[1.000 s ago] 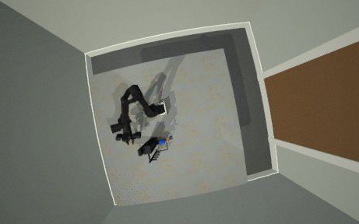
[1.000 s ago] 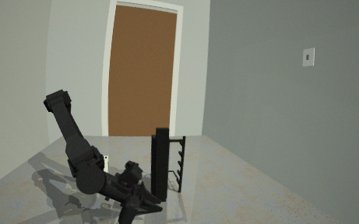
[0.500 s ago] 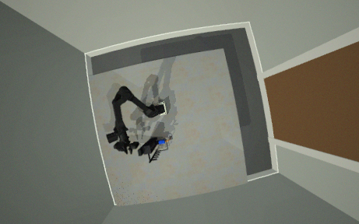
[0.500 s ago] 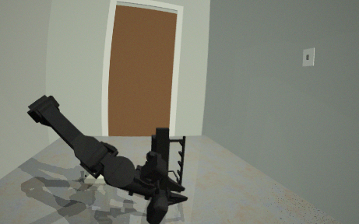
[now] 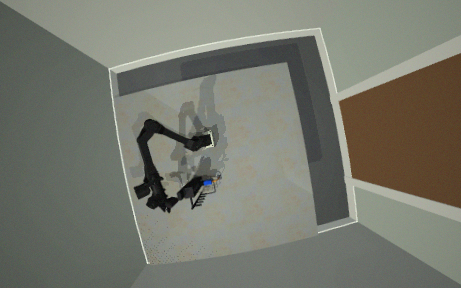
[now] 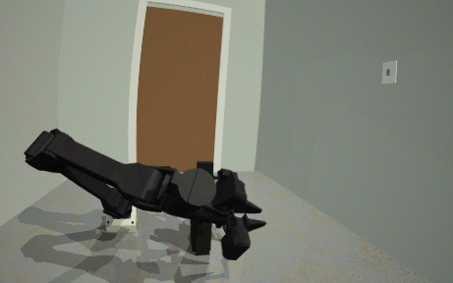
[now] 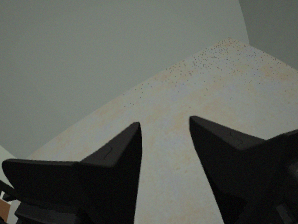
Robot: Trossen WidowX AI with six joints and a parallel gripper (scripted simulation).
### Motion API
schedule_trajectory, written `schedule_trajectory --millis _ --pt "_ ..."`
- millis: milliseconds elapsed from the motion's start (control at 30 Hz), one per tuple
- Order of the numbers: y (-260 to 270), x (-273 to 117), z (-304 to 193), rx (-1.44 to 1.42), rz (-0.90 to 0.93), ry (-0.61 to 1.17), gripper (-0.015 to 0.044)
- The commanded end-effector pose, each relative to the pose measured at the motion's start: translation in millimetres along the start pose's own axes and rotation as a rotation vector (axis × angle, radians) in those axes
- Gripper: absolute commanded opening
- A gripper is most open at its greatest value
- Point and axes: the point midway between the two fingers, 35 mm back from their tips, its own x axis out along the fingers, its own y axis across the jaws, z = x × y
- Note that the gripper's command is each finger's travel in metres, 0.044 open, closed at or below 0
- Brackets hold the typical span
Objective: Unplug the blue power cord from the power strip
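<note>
My gripper (image 5: 173,205) (image 6: 263,216) (image 7: 165,125) is open partway, with nothing between its fingertips. In the top view it is left of and slightly below a black upright block (image 5: 190,190) (image 6: 200,242), which may be the power strip; no contact can be made out. In the exterior view my arm covers the block's middle. A small blue part (image 5: 208,183), perhaps the blue plug, is at the block's right end, beside a small orange part (image 5: 215,181). Whether the blue plug is seated cannot be told. The blue plug and cord are hidden in the exterior view and out of the wrist view.
A black frame with several short prongs (image 5: 199,200) stands beside the block. The arm's base (image 5: 211,139) (image 6: 120,223) is on the floor above the block in the top view. A grey wall (image 6: 363,138) (image 7: 65,60) stands near the gripper's side, with a white wall plate (image 6: 389,78).
</note>
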Motion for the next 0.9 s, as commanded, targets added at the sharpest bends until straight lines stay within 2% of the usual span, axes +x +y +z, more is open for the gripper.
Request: schedule_trajectory --millis 0,300,567,767,867 --pt "18.3 12.3 17.8 0.075 0.037 -0.012 0.0160" --pt "94.5 30.3 41.4 0.197 0.210 0.018 0.0160" --pt "168.5 29.9 57.6 0.270 0.356 0.069 0.0160" --pt "224.1 20.8 50.3 0.228 0.447 0.160 0.0160" --pt "244.2 21.9 35.0 0.112 0.459 0.225 0.0160"
